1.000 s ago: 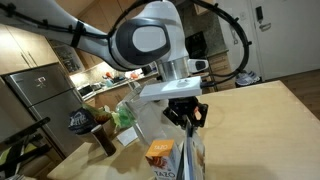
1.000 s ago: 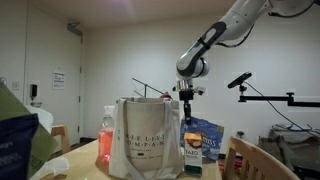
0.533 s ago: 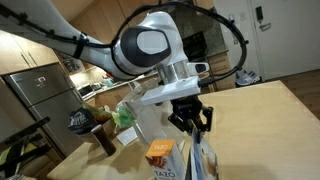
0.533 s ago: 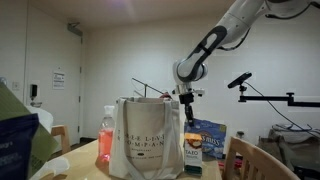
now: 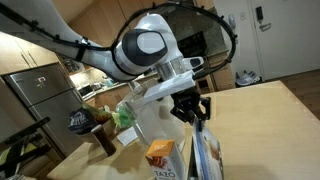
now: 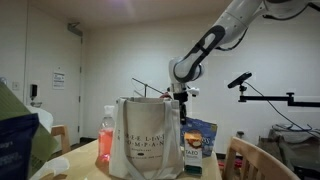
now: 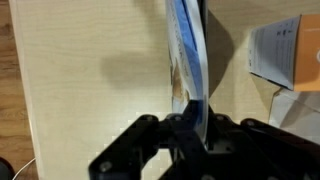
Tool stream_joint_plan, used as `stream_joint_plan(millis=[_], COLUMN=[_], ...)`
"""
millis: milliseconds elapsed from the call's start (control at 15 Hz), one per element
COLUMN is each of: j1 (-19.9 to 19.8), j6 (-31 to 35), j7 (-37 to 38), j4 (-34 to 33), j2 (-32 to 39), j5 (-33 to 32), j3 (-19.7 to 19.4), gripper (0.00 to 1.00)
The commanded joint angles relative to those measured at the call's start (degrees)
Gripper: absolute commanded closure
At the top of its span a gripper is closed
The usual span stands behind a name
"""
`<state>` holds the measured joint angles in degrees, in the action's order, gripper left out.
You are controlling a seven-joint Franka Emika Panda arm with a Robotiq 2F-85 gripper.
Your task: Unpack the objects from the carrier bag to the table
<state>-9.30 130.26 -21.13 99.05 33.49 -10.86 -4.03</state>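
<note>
Blue-and-white package [image 7: 188, 50] pinched at its top edge by closed fingers [image 7: 222, 132]. Hangs upright beside carrier bag [image 6: 148, 135], over counter [image 7: 90, 70].

My gripper [image 5: 194, 116] pinches the top edge of the flat blue-and-white package [image 6: 198, 140], which hangs upright beneath it. The small orange carton [image 5: 160, 152] sits near it, with the whitish printed carrier bag [image 6: 148, 140] upright beside it on the pale table [image 5: 262, 118].

A white wall [image 6: 130, 50] with a door [image 6: 74, 75]; wooden kitchen cabinets [image 5: 25, 45].
</note>
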Motion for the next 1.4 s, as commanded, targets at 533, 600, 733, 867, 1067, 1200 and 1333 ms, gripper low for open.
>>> stream_joint_plan(millis=[533, 600, 733, 867, 1067, 1200, 1333], j1=[-0.7, -0.4, -0.2, 0.2, 0.6, 1.1, 1.4], j6=[2.3, 2.2, 2.1, 2.2, 2.0, 2.3, 3.0], j7=[0.3, 0.6, 0.8, 0.9, 1.1, 1.2, 1.2], j4=[-5.2, -5.1, -4.7, -4.0, -2.5, -1.0, 0.0], j2=[5.5, 5.4, 4.6, 3.3, 0.2, -3.0, -5.9], j5=[1.9, 1.4, 0.9, 0.2, -0.5, -1.4, -2.4], j3=[1.2, 0.9, 0.6, 0.4, 0.1, -0.2, -0.3], gripper=[0.53, 0.44, 0.30, 0.16, 0.00, 0.00, 0.00])
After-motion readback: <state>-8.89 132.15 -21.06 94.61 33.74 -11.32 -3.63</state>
